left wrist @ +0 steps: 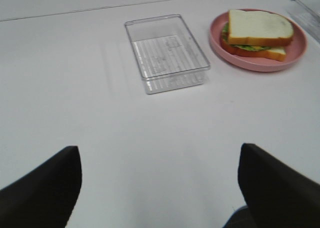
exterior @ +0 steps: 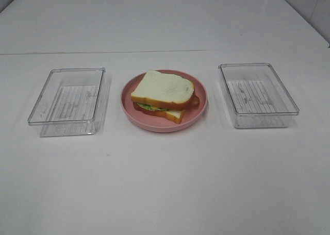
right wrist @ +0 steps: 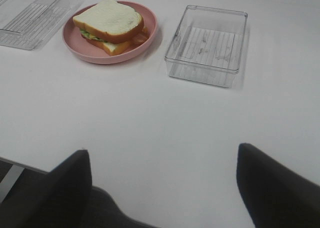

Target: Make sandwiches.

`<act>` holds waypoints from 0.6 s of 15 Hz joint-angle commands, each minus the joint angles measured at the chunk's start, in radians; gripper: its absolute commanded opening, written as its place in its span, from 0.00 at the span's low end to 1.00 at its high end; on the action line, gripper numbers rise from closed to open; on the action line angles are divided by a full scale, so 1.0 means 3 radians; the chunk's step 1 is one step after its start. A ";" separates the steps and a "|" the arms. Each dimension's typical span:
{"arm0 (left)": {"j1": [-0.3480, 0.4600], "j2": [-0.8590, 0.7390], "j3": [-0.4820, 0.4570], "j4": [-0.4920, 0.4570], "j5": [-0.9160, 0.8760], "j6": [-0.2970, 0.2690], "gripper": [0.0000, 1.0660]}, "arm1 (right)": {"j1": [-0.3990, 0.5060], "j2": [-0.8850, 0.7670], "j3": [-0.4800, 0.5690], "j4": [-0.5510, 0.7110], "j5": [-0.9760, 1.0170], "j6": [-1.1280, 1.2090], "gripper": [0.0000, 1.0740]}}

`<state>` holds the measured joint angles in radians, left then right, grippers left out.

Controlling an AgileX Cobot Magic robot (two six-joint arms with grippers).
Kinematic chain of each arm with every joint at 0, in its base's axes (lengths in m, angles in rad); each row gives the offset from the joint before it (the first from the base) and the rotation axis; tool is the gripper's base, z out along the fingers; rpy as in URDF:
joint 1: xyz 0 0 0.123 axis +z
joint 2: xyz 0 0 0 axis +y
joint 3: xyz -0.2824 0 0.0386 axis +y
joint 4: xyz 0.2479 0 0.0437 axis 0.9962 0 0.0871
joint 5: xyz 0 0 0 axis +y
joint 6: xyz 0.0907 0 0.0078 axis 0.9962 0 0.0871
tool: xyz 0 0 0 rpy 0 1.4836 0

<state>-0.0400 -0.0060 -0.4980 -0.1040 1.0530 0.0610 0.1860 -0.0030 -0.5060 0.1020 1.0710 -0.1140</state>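
A sandwich (exterior: 162,95) lies stacked on the pink round plate (exterior: 202,104) at the table's middle: two white bread slices with orange-brown crust, with green lettuce, yellow cheese and brown bacon showing between them. It also shows in the left wrist view (left wrist: 257,34) and the right wrist view (right wrist: 110,24). Neither gripper shows in the exterior high view. My left gripper (left wrist: 160,188) is open and empty over bare table, well short of the left tray. My right gripper (right wrist: 162,188) is open and empty, well short of the right tray.
An empty clear plastic tray (exterior: 67,100) stands left of the plate, another (exterior: 257,94) right of it. They also show in the left wrist view (left wrist: 166,52) and the right wrist view (right wrist: 207,44). The table is white.
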 commanded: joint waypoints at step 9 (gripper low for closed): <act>0.0330 -0.0077 0.0003 -0.0007 -0.0030 -0.0007 0.76 | -0.0927 -0.0027 0.0003 0.0013 -0.0033 -0.0027 0.71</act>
<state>0.0640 -0.0060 -0.4980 -0.1040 1.0530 0.0610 -0.0820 -0.0030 -0.5060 0.1020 1.0710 -0.1140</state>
